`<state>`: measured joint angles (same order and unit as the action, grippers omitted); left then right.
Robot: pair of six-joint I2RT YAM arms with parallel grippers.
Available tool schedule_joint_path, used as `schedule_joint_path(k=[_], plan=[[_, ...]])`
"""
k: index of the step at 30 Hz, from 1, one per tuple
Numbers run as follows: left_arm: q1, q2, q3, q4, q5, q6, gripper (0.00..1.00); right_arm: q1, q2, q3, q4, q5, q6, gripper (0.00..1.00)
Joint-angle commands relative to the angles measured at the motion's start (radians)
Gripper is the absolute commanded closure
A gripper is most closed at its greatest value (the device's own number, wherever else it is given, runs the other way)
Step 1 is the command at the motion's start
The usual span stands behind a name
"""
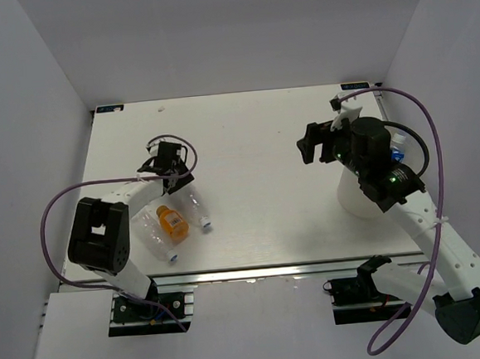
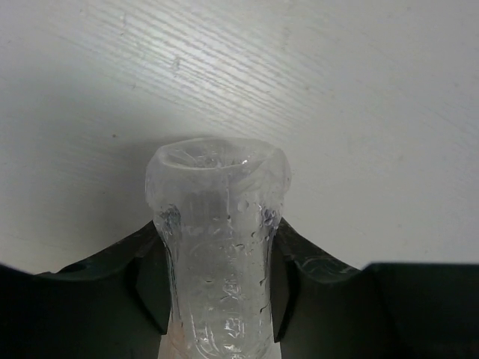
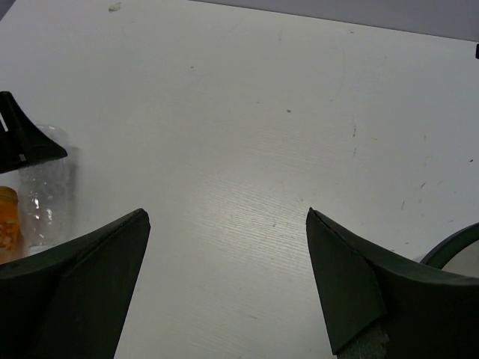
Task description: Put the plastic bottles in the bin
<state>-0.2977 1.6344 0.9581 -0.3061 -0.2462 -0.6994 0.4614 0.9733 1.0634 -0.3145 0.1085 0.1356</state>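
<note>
The left claw (image 2: 218,247) is clamped on a clear crinkled bottle (image 2: 221,179). Its dark pads press the thin, dimpled plastic on both sides just behind the flared base (the base end points away from the wrist camera). Seen from above, that bottle stretches from the claw toward the near edge of the white table (image 1: 254,145), with its white cap at the near end. Just beside it a short orange bottle (image 1: 172,223) and a second crinkled bottle (image 1: 155,236) lie on their sides. The right claw (image 3: 226,217) stands wide, with nothing between its wedge-shaped fingers. It is near the bin (image 1: 349,197), a smooth white cylinder with a thin black rim. A blue-label bottle (image 1: 399,144) shows within that rim, mostly hidden by the arm.
</note>
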Motion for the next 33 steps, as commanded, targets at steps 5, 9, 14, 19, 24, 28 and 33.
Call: schedule_joint_path(k=[5,9,14,19,24,28,33], plan=[[-0.001,-0.154,0.036,0.12,0.168,0.099,0.7,0.013,0.057,0.012,-0.001,-0.186,0.01,0.1],[-0.003,-0.26,-0.021,0.252,0.451,0.13,0.71,0.046,0.125,0.018,0.006,-0.309,-0.008,0.11],[-0.026,-0.411,-0.114,0.499,0.7,0.08,0.74,0.135,0.225,0.032,0.054,-0.456,-0.021,0.11],[-0.064,-0.513,-0.124,0.477,0.58,-0.015,0.79,0.252,0.318,0.02,0.264,-0.535,0.106,0.11],[-0.098,-0.62,-0.199,0.525,0.441,-0.077,0.8,0.307,0.386,-0.011,0.517,-0.559,0.289,0.11],[-0.101,-0.653,-0.217,0.524,0.435,-0.091,0.8,0.324,0.421,-0.019,0.655,-0.512,0.373,0.11],[-0.112,-0.651,-0.252,0.637,0.484,-0.155,0.8,0.35,0.508,0.026,0.756,-0.59,0.398,0.11]])
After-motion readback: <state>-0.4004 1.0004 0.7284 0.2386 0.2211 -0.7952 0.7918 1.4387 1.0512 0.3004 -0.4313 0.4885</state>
